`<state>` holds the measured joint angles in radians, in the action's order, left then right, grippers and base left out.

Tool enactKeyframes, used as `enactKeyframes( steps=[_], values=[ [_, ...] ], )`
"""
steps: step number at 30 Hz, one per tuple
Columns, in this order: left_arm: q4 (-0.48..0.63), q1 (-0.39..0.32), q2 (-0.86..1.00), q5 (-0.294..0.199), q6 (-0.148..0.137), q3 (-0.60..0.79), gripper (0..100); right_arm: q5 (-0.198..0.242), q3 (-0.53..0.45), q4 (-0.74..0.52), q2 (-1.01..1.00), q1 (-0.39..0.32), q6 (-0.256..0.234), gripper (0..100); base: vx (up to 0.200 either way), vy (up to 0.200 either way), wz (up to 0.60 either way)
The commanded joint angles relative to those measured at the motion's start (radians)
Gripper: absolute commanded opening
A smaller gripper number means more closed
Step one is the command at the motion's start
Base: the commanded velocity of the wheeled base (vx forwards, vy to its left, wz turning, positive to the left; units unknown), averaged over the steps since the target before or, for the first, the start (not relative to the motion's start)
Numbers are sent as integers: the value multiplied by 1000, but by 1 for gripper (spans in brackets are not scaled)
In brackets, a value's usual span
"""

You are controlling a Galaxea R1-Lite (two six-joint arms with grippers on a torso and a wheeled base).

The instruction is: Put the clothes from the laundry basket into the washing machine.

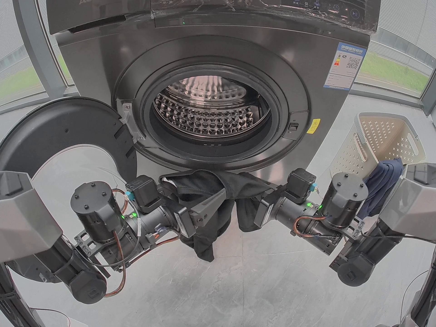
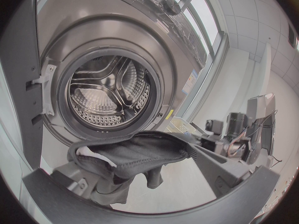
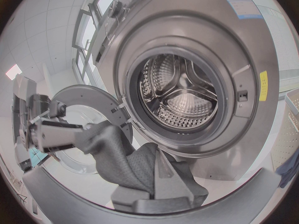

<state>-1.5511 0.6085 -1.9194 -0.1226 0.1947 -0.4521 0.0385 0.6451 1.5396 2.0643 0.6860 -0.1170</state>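
Observation:
A black garment (image 1: 218, 205) hangs between both grippers, just below the washing machine's open drum (image 1: 206, 107). My left gripper (image 1: 213, 205) is open at the garment's left part (image 2: 134, 153), and its loose end dangles toward the floor. My right gripper (image 1: 265, 195) is shut on the right part of the garment (image 3: 137, 165). The drum (image 2: 106, 94) is bare steel inside. The door (image 1: 59, 137) stands swung open to the left. A white laundry basket (image 1: 386, 137) stands upright at the right, with a dark blue cloth (image 1: 381, 182) in it.
The grey tiled floor (image 1: 254, 278) spreads in front of the machine. Windows and a wall frame stand behind it. The open door (image 3: 87, 109) sits close beside my left arm.

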Motion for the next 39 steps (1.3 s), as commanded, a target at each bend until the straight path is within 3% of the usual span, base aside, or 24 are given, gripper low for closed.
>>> enactKeyframes(
  steps=[1,30,36,39],
  values=[
    [0,0,-61,1,-3,-3,100,11,-22,-1,-87,4,-1,0,0,0,0],
    [-1,-3,-248,6,-21,12,100,-29,56,-1,-121,-2,16,0,0,0,0],
    [-3,-16,-313,4,-34,7,100,-32,79,-1,-116,-3,14,0,0,0,0],
    [-4,-13,-340,1,-54,6,100,-43,111,-4,-104,1,14,0,0,0,0]
  ],
)
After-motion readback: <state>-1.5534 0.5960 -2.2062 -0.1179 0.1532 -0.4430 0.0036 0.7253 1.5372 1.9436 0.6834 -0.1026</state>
